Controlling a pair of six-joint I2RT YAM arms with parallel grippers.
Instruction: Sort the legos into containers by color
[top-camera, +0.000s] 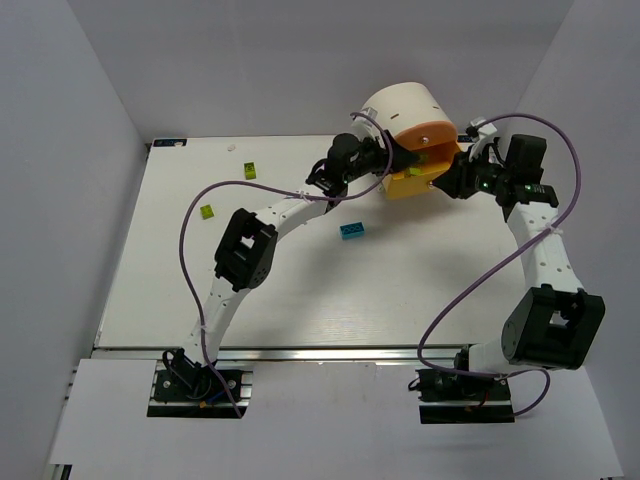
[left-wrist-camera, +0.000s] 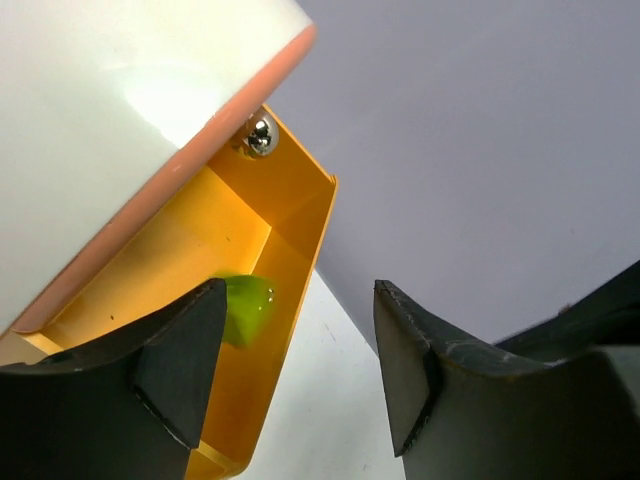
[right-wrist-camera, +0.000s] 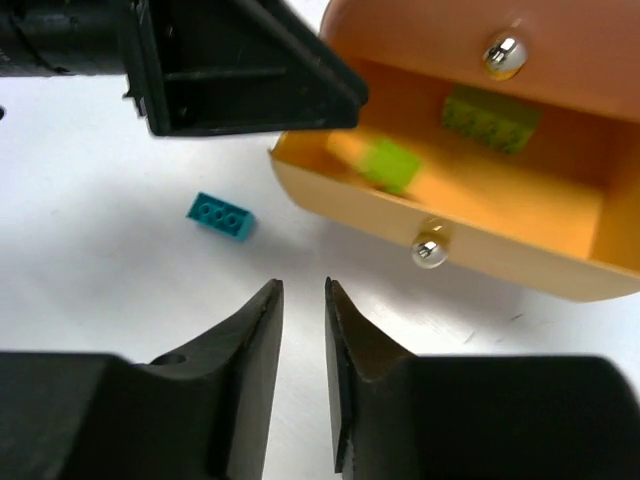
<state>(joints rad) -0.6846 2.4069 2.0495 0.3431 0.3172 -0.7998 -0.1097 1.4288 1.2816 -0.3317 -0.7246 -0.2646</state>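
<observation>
A: How many legos can you count?

B: Five for certain. On the table (top-camera: 300, 290) one cyan brick (top-camera: 351, 230) lies near the cabinet (top-camera: 400, 105). A lime brick (top-camera: 208, 212) sits well off to the left, and a second lime brick (top-camera: 250, 170) lies farther back. Two more are in the open drawer: a sharp lime piece (right-wrist-camera: 490, 117) deep inside and a blurred lime piece (right-wrist-camera: 388, 163) nearer its front wall.

A: And the drawers?

B: Two show. The upper drawer (right-wrist-camera: 420, 40) is orange and pushed in. The lower drawer (right-wrist-camera: 520, 262) is yellow-orange and pulled out. Each carries one shiny round knob, so there are two knobs in all.

A: How do the bricks look?

B: They are small and studded, and tiny beside the cream, rounded cabinet. The cyan one shows a row of studs on its side.

A: The grippers?

B: The left gripper (left-wrist-camera: 298, 340) is at the open drawer's left end, its fingers wide apart with nothing between them. The right gripper (right-wrist-camera: 303, 300) is high over the table at that drawer's right end. Only a narrow slit shows between its fingers, and they grip nothing.

A: Anything unclear?

B: A dark speck (top-camera: 232, 148) near the table's far edge is too small to name. I cannot tell whether the blurred piece rests on the drawer floor. From above, the arms cover much of the drawer fronts
</observation>
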